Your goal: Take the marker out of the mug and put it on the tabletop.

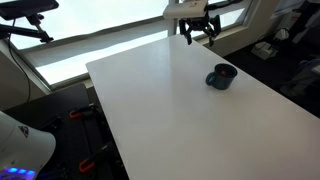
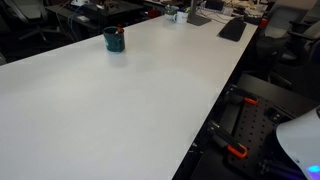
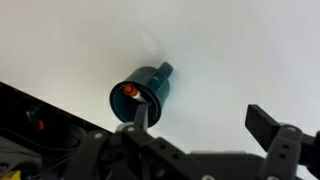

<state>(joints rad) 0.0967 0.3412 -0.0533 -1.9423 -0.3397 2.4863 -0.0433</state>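
The fingers stand wide apart and hold nothing, hanging near an edge of the white surface, well apart from the mug. The marker sits inside the mug, its reddish tip apparently leaning on the rim opposite the handle, though the wrist view is too small to be sure. The reach should centre over that tip, come straight down, straddle the marker alone without touching the rim, then close gently.

Bright window band along far side, daylight coming in. Dark floor all round. Black office chairs in shadow in an exterior view. Dark keyboard beyond. Red clamps low down.
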